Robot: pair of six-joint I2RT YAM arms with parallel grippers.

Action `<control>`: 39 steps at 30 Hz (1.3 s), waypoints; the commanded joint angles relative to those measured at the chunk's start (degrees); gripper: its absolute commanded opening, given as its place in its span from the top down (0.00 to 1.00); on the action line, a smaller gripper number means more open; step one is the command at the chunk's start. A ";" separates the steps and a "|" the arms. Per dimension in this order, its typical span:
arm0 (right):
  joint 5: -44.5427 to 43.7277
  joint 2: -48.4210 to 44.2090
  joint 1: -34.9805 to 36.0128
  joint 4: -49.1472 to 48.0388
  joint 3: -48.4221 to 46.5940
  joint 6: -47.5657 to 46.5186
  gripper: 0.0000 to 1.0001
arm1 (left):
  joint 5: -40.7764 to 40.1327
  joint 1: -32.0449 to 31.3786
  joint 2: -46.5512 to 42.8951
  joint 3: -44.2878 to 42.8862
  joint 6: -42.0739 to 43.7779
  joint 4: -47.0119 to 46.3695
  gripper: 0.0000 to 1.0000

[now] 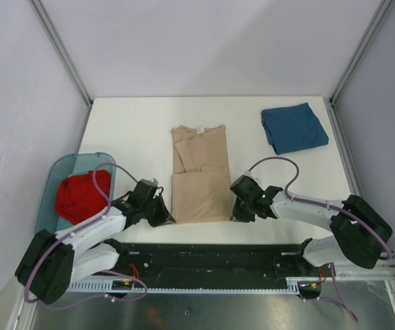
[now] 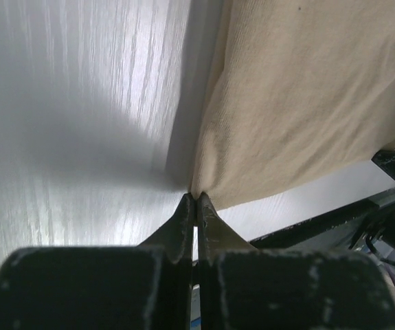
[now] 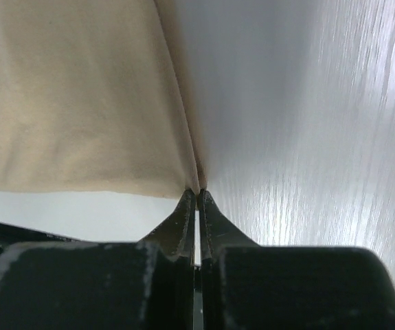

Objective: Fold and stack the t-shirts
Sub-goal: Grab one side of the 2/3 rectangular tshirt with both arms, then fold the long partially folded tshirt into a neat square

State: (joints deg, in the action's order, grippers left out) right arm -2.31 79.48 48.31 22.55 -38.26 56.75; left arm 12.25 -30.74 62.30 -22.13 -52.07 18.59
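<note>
Left pincer had its jaws pressed together with no gap at the tips, and the near left corner of the tan shirt was nipped there. In the wrist view the cloth spread away from the tips to the upper right. Its left edge stood a little off the table and cast a shadow beside it. Right pincer mirrored this: jaws tight together, the shirt's near right corner caught at the tips, cloth spreading to the upper left and bare table to the right.

From above, the left pincer and right pincer sat at the two near corners of the tan shirt, one on each side, with the hem running between them. The shirt lay in the middle of the table, folded into a narrow strip running near to far, sleeves tucked in. Its white neck label was at the far end.

Left of the left arm, a red shirt lay crumpled in a blue-green tray at the table's left edge, well apart from the tan one. Farther off, toward the far right corner, a teal shirt lay folded, well apart from both pincers.
</note>
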 commanded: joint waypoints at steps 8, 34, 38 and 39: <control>-8.05 -13.40 10.68 12.28 0.38 8.53 1.00 | 2.75 -3.64 -19.20 3.55 -1.61 9.81 1.00; -7.38 -10.89 -8.64 13.20 -19.41 -8.87 1.00 | -9.20 0.93 -2.17 -30.62 6.14 16.39 1.00; -3.29 -0.64 -15.82 7.23 -26.70 -14.21 1.00 | -8.18 6.20 9.89 -40.34 9.32 13.93 1.00; -2.07 2.48 -17.52 5.88 -28.81 -15.22 1.00 | -8.06 7.35 12.95 -42.73 9.87 13.45 1.00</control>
State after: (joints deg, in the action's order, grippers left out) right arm -8.32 74.26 36.01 36.25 -59.70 49.41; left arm 5.82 -27.81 66.41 -55.94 -47.55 35.81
